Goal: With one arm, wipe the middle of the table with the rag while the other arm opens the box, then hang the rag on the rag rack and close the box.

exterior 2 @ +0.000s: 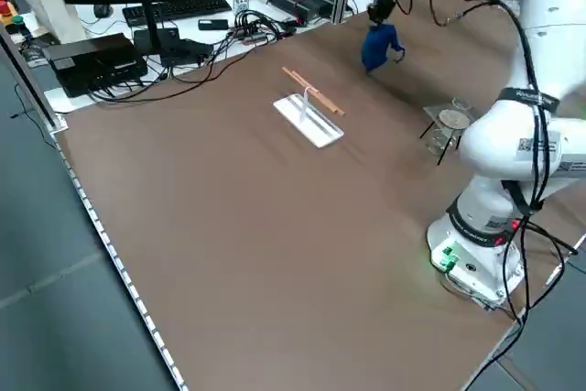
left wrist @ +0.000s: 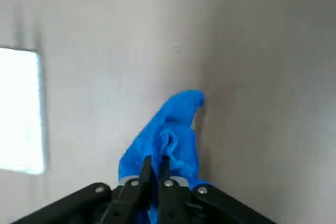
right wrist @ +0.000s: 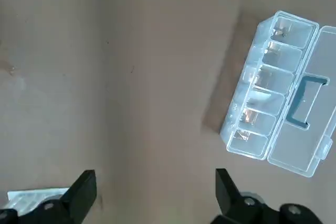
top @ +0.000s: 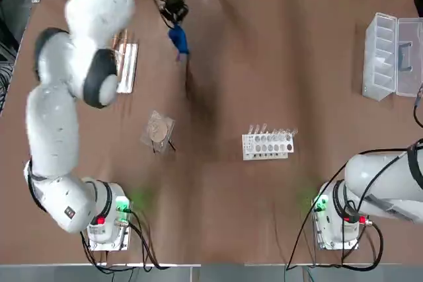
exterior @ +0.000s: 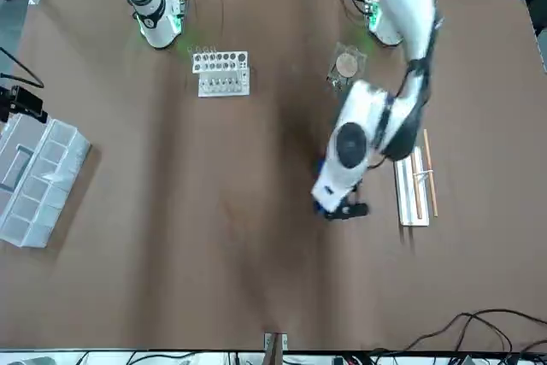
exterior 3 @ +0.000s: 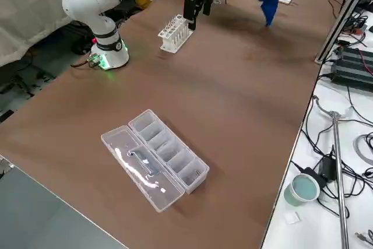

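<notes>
My left gripper (top: pixel 175 12) reaches over the far part of the brown table (top: pixel 277 64) and is shut on the blue rag (top: pixel 178 39). The rag (exterior 2: pixel 378 46) hangs from the fingers (left wrist: pixel 156 174) above the tabletop, to the right of the rag rack (top: pixel 127 67). The rack is a white base with thin wooden rods (exterior 2: pixel 309 116), and nothing hangs on it. The translucent box (top: pixel 386 51) lies at the far right with its lid folded flat open, so its compartments (exterior 3: pixel 169 150) show. High above the table my right gripper (right wrist: pixel 152 195) is open and holds nothing.
A white test-tube rack (top: pixel 268 143) stands right of the table's middle. A tan round thing in clear wrap (top: pixel 158 129) sits nearer the left arm's base. Cables and equipment line the far edge (exterior 2: pixel 183 43).
</notes>
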Robot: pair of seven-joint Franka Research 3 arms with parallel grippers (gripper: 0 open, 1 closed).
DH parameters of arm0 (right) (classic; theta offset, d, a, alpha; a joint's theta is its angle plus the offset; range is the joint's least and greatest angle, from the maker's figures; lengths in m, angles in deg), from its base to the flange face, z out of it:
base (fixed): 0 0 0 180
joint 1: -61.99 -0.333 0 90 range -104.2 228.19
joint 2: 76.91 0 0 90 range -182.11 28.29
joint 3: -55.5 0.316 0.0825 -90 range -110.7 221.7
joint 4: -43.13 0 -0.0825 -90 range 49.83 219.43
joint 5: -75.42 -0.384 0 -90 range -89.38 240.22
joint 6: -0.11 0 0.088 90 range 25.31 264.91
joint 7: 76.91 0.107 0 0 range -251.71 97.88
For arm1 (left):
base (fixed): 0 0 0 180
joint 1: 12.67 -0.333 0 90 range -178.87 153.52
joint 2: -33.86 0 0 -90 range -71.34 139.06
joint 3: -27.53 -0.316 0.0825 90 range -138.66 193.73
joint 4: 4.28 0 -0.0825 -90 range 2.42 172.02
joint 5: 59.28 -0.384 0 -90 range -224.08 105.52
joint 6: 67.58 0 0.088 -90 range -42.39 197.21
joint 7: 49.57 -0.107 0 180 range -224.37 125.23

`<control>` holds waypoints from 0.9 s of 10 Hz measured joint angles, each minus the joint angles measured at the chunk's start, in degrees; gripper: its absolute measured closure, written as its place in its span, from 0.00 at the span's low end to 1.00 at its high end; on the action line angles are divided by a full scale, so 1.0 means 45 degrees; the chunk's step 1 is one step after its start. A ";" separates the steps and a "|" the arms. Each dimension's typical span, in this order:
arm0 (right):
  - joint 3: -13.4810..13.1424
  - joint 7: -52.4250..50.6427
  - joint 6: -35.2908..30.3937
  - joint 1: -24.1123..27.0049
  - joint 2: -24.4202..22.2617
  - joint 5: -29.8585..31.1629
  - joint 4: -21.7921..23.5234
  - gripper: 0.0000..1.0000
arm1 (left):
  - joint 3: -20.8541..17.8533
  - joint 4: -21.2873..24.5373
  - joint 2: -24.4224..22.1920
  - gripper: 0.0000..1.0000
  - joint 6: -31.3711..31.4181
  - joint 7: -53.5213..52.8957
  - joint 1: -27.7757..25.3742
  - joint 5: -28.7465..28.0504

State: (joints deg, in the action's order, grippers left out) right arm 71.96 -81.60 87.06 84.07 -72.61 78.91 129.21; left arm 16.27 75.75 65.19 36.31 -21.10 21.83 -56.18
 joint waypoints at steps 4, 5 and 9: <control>0.0010 0.0000 -0.0001 -0.0001 0.0004 -0.0007 0.0008 0.00 | -0.0015 0.3180 -0.3116 0.93 -0.0119 -0.2603 -0.2119 -0.1129; 0.0013 0.0000 -0.0001 -0.0002 0.0006 -0.0008 0.0013 0.00 | -0.0016 0.3416 -0.3448 0.93 -0.0282 -0.3233 -0.2648 -0.1442; 0.0018 0.0000 -0.0009 -0.0005 0.0035 -0.0013 0.0030 0.00 | -0.0006 0.3730 -0.3581 0.93 -0.0434 -0.4012 -0.3466 -0.3036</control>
State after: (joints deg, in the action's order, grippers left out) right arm 72.04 -81.60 87.02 84.04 -72.45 78.85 129.35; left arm 16.24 92.54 49.07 34.35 -39.16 6.23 -69.85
